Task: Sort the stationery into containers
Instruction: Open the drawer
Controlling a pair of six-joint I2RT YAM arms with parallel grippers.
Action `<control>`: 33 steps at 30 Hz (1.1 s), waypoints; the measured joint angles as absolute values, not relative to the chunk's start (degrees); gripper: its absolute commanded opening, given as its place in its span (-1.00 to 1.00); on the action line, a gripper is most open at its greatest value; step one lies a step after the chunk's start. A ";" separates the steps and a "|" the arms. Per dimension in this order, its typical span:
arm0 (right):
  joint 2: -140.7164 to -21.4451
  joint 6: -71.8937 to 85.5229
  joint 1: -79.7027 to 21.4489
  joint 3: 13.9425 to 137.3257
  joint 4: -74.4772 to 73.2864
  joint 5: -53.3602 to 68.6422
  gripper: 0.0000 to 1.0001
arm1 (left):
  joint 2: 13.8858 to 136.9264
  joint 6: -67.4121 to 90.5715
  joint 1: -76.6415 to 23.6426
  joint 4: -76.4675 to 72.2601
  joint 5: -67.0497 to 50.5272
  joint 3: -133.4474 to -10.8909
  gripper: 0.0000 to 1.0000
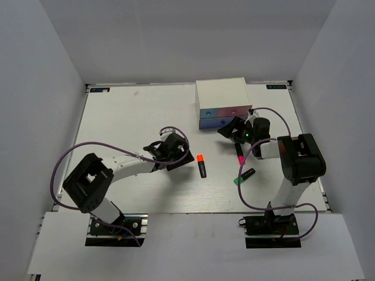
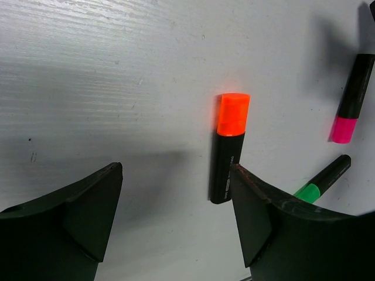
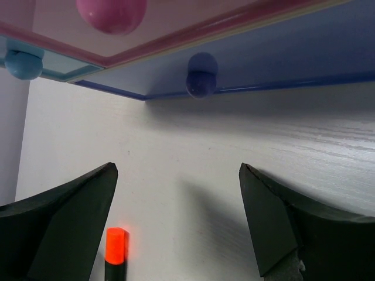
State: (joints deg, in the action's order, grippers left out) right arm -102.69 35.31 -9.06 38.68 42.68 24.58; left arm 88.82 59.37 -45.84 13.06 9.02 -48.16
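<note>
Marker (image 2: 228, 155) at two o'clock of my released left claw (image 2: 176, 175): light, stiff, slick; I'd pinch mid-barrel. Right claw (image 3: 179, 170) spread, empty.

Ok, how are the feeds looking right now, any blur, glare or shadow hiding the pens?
Left wrist: the orange pen is sharp, with a dark shadow along its left side. Right wrist: the pink knob is slightly soft up close, and there is a shadow under the blue drawer front. Top view: even light, no glare, pens small but clear.
</note>
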 measured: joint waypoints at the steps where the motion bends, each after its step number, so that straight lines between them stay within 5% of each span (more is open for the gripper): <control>1: -102.72 35.38 -9.06 38.68 43.03 24.36 0.81 | 88.92 59.37 -45.84 12.93 8.93 -48.16 0.67; 7: -104.22 36.75 -9.08 39.13 44.95 22.37 0.76 | 90.56 59.37 -45.84 12.38 8.27 -48.16 0.67; 14: -108.64 39.97 -9.08 42.78 45.47 19.79 -0.02 | 90.70 59.37 -45.84 12.16 7.92 -48.16 0.67; 33: -111.42 45.15 -12.16 47.09 45.39 12.36 -0.04 | 92.47 58.50 -45.82 11.94 6.61 -48.38 0.67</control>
State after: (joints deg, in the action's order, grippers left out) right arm -111.42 45.15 -12.16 47.09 45.39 12.36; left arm 92.47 58.50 -45.82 11.94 6.61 -48.38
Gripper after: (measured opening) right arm 0.480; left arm 0.836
